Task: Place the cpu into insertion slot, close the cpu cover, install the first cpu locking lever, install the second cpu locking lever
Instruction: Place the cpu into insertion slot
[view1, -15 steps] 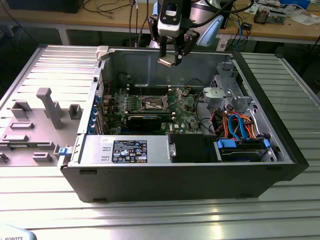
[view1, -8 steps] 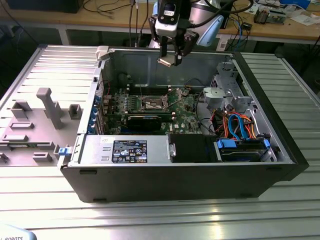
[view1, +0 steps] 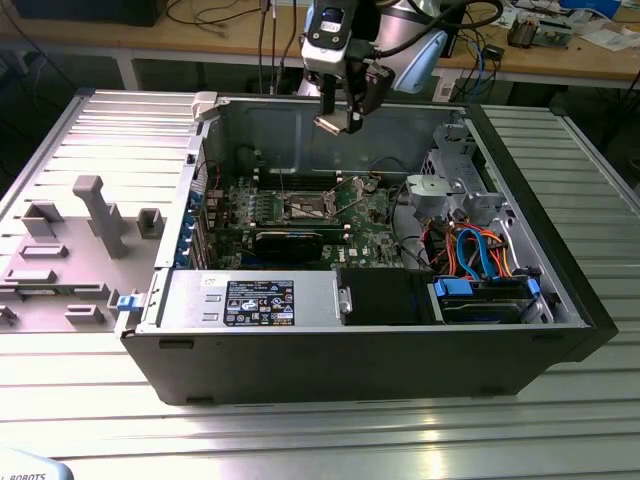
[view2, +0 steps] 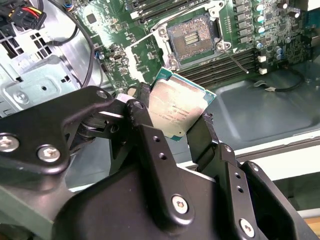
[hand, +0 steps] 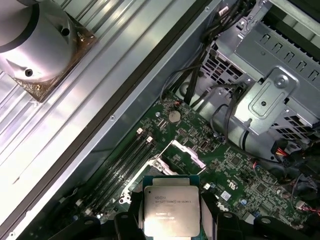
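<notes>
Here the gripper (view1: 338, 121) clamps the cpu (view2: 180, 107) by its edges, held high over the open computer case (view1: 380, 350). Inside the case sits the green motherboard (view1: 372, 218) — its insertion slot (view2: 192, 36) uncovered, pins showing.

A: What do we have carrying everything?
B: We see a ribbed metal table (view1: 400, 440). The open computer case (view1: 350, 362) sits on it, a flat grey panel (view1: 75, 262) just beside, toward the exterior view's left.

black pincer (view2: 175, 112), silver screws (view2: 180, 204), pale-blue-capped arm (view1: 425, 47).
</notes>
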